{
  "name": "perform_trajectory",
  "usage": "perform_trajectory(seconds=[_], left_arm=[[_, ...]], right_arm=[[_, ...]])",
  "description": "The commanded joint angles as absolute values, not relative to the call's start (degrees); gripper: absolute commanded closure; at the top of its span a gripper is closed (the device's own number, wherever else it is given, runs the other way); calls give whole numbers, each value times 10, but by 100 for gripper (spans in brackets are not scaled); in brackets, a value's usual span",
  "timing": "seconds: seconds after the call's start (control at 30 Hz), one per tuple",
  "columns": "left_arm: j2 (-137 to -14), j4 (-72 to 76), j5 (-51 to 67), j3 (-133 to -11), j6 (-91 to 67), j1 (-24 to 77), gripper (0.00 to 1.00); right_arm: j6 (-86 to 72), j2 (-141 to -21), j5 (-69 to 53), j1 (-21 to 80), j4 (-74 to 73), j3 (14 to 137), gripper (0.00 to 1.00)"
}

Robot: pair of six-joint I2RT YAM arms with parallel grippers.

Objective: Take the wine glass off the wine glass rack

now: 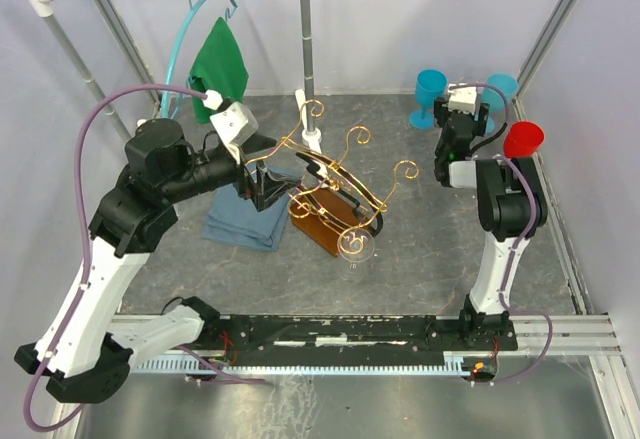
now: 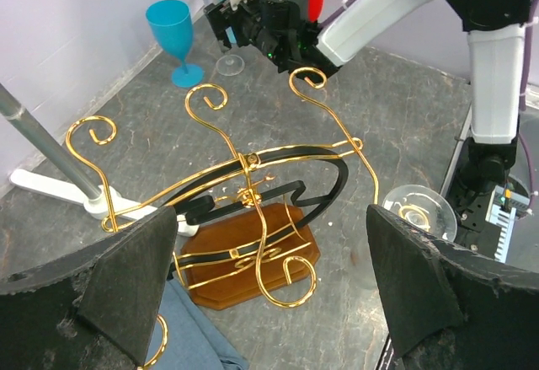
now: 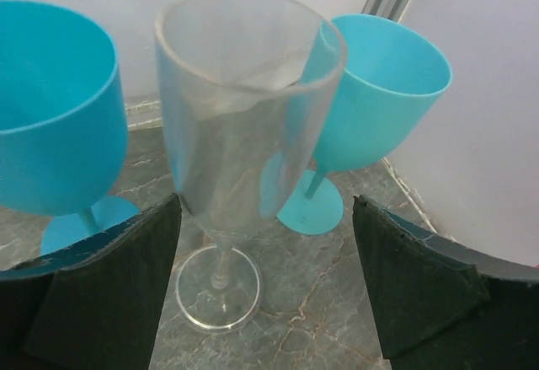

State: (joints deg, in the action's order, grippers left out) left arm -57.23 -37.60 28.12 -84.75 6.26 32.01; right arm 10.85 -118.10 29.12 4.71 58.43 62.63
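Note:
The wine glass rack (image 1: 335,184), gold wire with scroll ends and black bars on a brown base, stands mid-table and also shows in the left wrist view (image 2: 253,185). A clear wine glass (image 1: 355,244) hangs upside down at its near end, its foot showing in the left wrist view (image 2: 414,210). My left gripper (image 1: 263,191) is open and empty beside the rack's left side (image 2: 269,302). My right gripper (image 1: 463,109) is open at the back right. Another clear wine glass (image 3: 240,109) stands upright on the table between its fingers (image 3: 109,294), untouched.
Two blue goblets (image 3: 383,92) (image 3: 46,109) stand beside the upright clear glass. A red cup (image 1: 523,139) sits at the right. A folded blue cloth (image 1: 245,221) lies left of the rack. A white-and-grey clothes rail (image 1: 305,49) with a green cloth (image 1: 222,64) stands behind.

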Motion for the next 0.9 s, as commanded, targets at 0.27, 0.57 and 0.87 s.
perform_trajectory(seconds=[0.27, 0.57, 0.87], left_arm=[[-533, -368, 278, -781, -40, 321, 0], [-576, -348, 428, -682, -165, 322, 36], [-590, -316, 444, -673, -227, 325, 32]], right_arm=[[41, -919, 231, 45, 373, 552, 5], [-94, -650, 203, 47, 117, 463, 12], [-162, -476, 102, 57, -49, 462, 21]])
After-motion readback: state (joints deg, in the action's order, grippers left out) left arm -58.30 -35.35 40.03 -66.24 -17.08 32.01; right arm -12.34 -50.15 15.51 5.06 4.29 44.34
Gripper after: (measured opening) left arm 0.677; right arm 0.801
